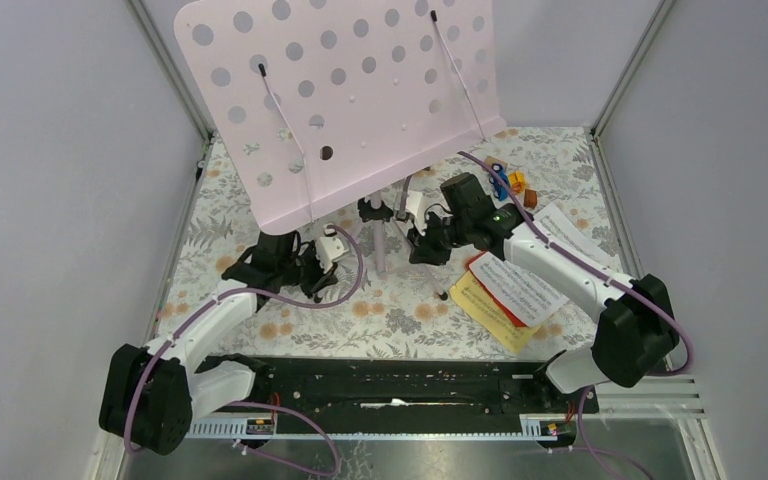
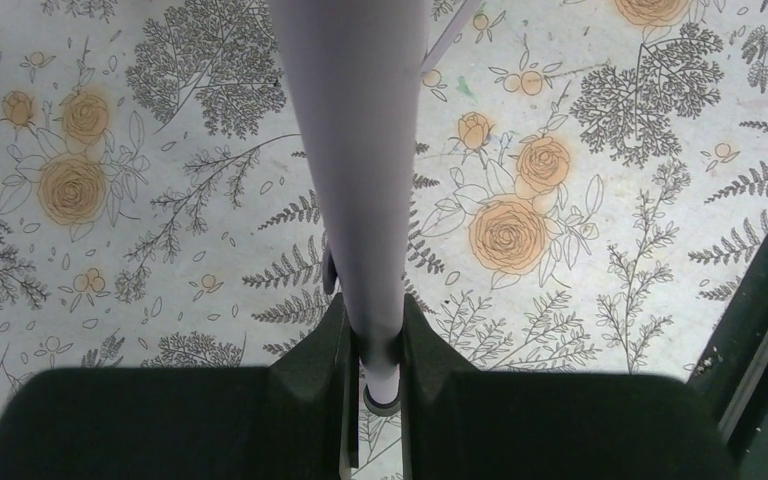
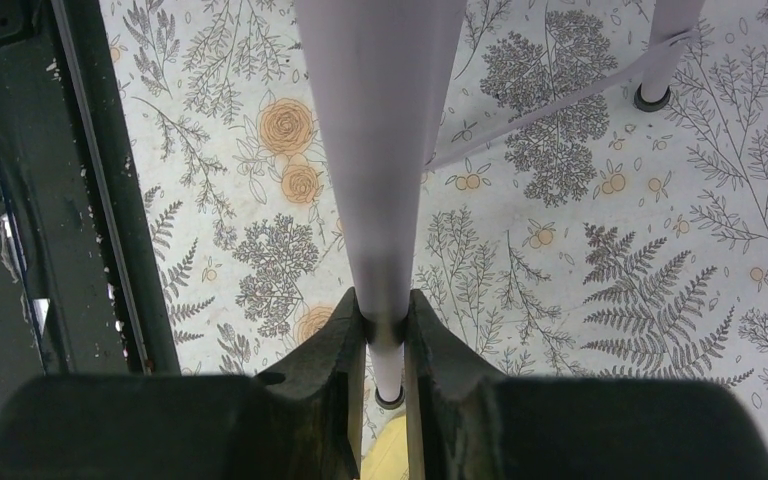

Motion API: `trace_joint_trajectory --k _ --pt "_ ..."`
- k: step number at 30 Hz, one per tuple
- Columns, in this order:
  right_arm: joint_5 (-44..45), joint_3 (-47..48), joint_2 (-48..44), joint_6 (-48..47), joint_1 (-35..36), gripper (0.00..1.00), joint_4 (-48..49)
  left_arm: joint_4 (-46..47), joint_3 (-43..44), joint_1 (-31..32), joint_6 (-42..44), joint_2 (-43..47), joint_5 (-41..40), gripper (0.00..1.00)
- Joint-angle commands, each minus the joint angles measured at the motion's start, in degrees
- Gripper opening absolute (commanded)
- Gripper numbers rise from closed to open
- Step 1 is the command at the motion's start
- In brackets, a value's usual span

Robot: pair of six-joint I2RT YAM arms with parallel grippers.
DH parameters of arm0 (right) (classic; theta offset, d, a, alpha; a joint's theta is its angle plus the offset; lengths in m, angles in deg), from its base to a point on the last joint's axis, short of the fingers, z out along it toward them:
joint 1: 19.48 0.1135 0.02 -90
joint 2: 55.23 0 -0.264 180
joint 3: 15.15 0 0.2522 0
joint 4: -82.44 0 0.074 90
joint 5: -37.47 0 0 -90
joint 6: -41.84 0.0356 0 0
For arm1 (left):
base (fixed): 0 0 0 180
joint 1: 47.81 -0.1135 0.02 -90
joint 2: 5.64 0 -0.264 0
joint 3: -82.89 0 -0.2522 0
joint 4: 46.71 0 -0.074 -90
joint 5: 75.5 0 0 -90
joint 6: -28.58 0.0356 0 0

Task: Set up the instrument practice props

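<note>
Recording the setting first: we see a floral-print tabletop [image 1: 400, 305] boxed in by plain grey walls [image 1: 50, 150], with a black rail [image 1: 390, 380] along its near edge. The panel [image 1: 350, 90] stands tilted above the back middle, over the tripod [image 1: 378, 250]. The left gripper [image 2: 375, 335] is clamped narrow on a leg [image 2: 360, 150] just above its black foot. The right gripper [image 3: 385, 325] grips another leg [image 3: 380, 130] the same way. The pages [image 1: 515, 290] lie stacked right of centre, white over red over yellow. We note blocks [image 1: 515, 185] near the back right corner.
</note>
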State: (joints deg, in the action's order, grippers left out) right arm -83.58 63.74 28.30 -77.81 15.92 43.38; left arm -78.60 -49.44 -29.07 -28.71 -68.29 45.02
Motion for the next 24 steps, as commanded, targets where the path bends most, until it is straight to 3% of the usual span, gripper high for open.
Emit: trace_joint_trajectory --k 1,12,24 --pt "8.02 1.76 -0.63 -0.74 -2.31 0.00 -18.75 -15.34 -2.80 -4.16 4.91 1.35 -14.44 0.00" --pt "9.53 4.88 -0.51 -1.51 -2.27 0.00 -29.06 -17.41 -1.95 -4.17 4.99 1.60 -18.04 0.00" --pt "11.34 1.04 -1.28 -1.62 -2.19 0.00 -30.08 -18.84 -4.99 -4.24 6.97 4.15 -21.15 0.00"
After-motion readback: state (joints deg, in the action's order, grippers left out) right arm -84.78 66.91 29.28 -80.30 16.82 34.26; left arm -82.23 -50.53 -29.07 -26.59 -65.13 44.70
